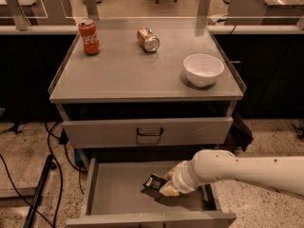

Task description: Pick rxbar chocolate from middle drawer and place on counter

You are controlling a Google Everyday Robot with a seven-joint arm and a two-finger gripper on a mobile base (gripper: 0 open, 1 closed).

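The rxbar chocolate (154, 181), a small black-wrapped bar with white print, sits at the tip of my gripper (166, 187) inside the open middle drawer (118, 194). The gripper reaches in from the right on a white arm and is shut on the bar's right end. The bar is tilted and held just above the drawer's grey floor, near its middle. The counter (133, 72) is the flat grey cabinet top above.
On the counter stand a red can (89, 37) at the back left, a tan can (148, 39) lying on its side at the back middle, and a white bowl (203, 69) at the right. The drawer front with a black handle (149, 132) above is closed. Cables lie on the floor at the left.
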